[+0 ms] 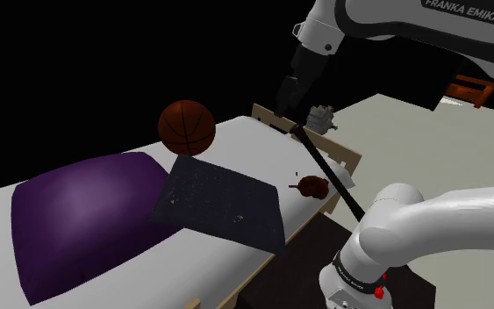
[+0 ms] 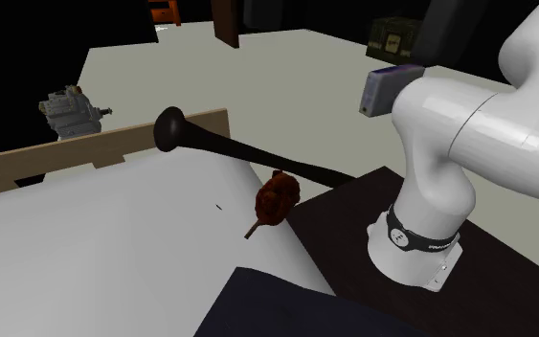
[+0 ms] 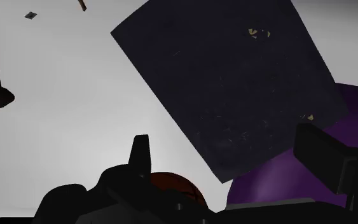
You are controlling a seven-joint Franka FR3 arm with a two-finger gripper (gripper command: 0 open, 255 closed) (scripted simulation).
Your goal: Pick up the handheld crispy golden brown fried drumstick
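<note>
The drumstick (image 1: 313,185) is a dark reddish-brown fried piece with a thin bone end. It lies on the white bed surface near the edge that faces the stand, also seen in the second exterior view (image 2: 277,198). My gripper (image 1: 287,91) hangs high above the bed's wooden end board, well above and apart from the drumstick. In the wrist view the gripper (image 3: 228,149) is open, its two black fingers (image 3: 140,151) standing wide apart with nothing between them.
A long black bat-like rod (image 2: 229,146) lies just behind the drumstick. A basketball (image 1: 186,126), a dark square cloth (image 1: 223,202) and a purple pillow (image 1: 78,211) rest on the bed. A grey machine part (image 2: 69,110) sits beyond the wooden board (image 2: 95,148).
</note>
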